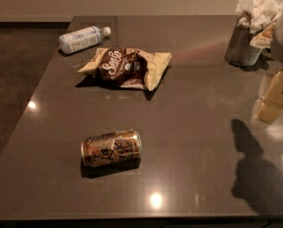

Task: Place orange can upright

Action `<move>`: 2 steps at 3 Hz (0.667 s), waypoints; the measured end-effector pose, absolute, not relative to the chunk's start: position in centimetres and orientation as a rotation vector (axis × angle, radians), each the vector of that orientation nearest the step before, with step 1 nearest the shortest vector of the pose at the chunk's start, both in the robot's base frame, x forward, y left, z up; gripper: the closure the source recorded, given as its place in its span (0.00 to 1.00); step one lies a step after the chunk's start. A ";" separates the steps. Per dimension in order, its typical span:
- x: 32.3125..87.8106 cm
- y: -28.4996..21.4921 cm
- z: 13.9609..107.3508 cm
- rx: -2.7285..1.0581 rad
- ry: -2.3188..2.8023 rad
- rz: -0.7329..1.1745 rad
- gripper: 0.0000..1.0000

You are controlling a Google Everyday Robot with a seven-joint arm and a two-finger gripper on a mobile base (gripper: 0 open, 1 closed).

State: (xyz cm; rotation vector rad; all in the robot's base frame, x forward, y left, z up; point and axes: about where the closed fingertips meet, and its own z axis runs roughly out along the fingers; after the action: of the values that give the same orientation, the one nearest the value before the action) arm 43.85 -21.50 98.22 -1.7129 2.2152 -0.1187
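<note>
The orange can (111,147) lies on its side on the dark grey table (193,141), near the front left, its long axis running left to right and its silver ends facing left and right. My gripper (273,99) shows as cream-coloured parts at the right edge of the view, held above the table, far to the right of the can and a little beyond it. It holds nothing that I can see. Its shadow (255,167) falls on the table at the front right.
A brown and cream chip bag (125,68) lies behind the can. A clear plastic bottle with a white cap (83,38) lies at the back left. A grey metal tin with white tissues (250,32) stands at the back right. The table's left edge drops to dark floor.
</note>
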 end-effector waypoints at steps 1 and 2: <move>43.8 -21.5 98.2 -1.713 2.215 -0.119 0.00; 43.8 -18.8 98.5 -1.784 2.145 -0.085 0.00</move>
State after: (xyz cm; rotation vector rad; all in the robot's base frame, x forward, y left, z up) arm 43.79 -18.76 98.46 -1.7842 2.1450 -0.0848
